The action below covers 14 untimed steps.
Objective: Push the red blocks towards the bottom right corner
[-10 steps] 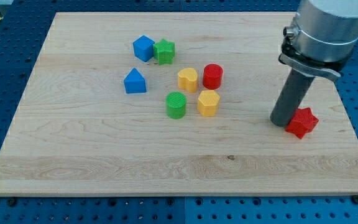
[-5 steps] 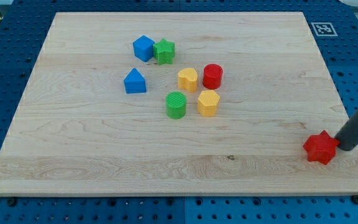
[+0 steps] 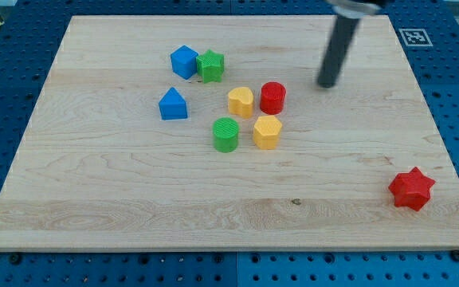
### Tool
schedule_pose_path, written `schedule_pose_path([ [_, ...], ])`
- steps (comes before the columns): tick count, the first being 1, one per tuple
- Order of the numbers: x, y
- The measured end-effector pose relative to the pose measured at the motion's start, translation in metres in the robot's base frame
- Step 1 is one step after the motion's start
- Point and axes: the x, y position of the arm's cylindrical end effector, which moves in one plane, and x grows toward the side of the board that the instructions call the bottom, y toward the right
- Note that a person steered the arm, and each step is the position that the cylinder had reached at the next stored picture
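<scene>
A red star block (image 3: 411, 189) lies near the board's bottom right corner. A red cylinder (image 3: 272, 97) stands in the middle group, next to a yellow block (image 3: 241, 102). My tip (image 3: 326, 84) is up and to the right of the red cylinder, apart from it, with a gap of bare board between them. The rod leans up toward the view's top.
A yellow hexagonal block (image 3: 267, 131) and a green cylinder (image 3: 225, 134) sit just below the red cylinder. A blue block (image 3: 172, 104) is to the left. A blue cube (image 3: 184, 61) and a green star (image 3: 210, 65) touch near the top. The wooden board (image 3: 94, 199) ends close to the red star.
The red star slid down and right to near the corner, then stopped. My tip left it and moved up and left to beside the red cylinder.
</scene>
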Motion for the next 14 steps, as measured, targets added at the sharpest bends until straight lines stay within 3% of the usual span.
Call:
schedule_pose_path([
  [1, 0.000, -0.101],
  [2, 0.001, -0.136],
  [7, 0.054, -0.040],
  [9, 0.027, -0.026],
  [12, 0.086, 0.071],
  [14, 0.135, 0.079],
])
